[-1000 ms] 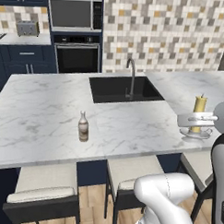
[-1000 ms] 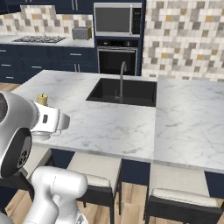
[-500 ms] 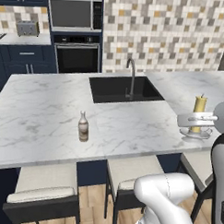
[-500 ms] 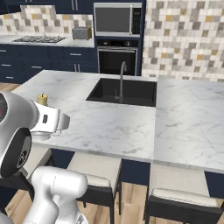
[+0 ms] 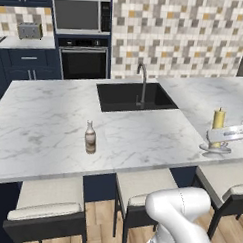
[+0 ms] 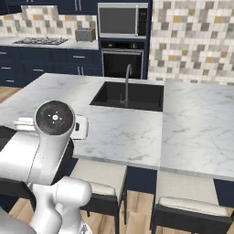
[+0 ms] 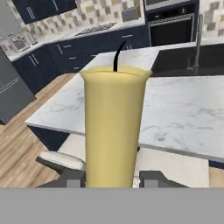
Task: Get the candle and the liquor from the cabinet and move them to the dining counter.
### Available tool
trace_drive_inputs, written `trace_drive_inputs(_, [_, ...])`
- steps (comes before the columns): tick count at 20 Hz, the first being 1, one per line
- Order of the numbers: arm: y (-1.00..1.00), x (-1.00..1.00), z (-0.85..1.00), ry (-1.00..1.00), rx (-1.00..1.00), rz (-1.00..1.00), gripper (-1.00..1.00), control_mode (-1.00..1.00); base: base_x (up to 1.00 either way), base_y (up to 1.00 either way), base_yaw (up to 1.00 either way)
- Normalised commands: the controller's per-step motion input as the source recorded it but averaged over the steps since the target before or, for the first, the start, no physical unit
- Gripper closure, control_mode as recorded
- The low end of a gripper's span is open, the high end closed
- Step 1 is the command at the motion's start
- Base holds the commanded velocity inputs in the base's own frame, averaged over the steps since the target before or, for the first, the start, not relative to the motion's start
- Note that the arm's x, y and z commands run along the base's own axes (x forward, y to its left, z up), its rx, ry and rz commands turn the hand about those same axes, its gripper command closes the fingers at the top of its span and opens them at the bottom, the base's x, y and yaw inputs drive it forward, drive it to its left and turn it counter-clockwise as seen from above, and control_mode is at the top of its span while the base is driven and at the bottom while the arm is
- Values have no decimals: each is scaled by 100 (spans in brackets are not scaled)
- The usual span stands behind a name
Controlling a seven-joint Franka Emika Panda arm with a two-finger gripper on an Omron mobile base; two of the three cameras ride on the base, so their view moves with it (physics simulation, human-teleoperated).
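While the gripper (image 5: 219, 136) is clamped on the candle (image 5: 218, 119) low on its waxy stem, a light, rigid, dent-prone load is judged — best held there, not squeezed harder.

Hidden behind the claw (image 5: 219, 136) — candle (image 5: 218, 119) midsection, saucer partly. Cut by the bottom band in hand view — candle base, fingertips (image 7: 73, 179) mostly. Too small to read, far left of the claw — liquor (image 5: 90, 137) label.
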Motion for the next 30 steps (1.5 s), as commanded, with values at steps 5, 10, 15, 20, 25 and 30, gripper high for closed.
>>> trace_drive_inputs(5, [-19,31,-36,1,0,48,100,-100,0,0,0])
trace_drive_inputs(10, [-7,40,-43,-1,2,32,100,-100,0,0,0])
trace_drive_inputs(15, [4,50,-41,0,2,4,100,-100,0,0,0])
trace_drive_inputs(20, [5,70,-40,0,2,0,100,-100,0,0,0])
trace_drive_inputs(25, [13,64,-29,-5,0,1,100,-100,0,0,0])
trace_drive_inputs(30, [17,63,-21,0,0,15,100,-100,0,0,0])
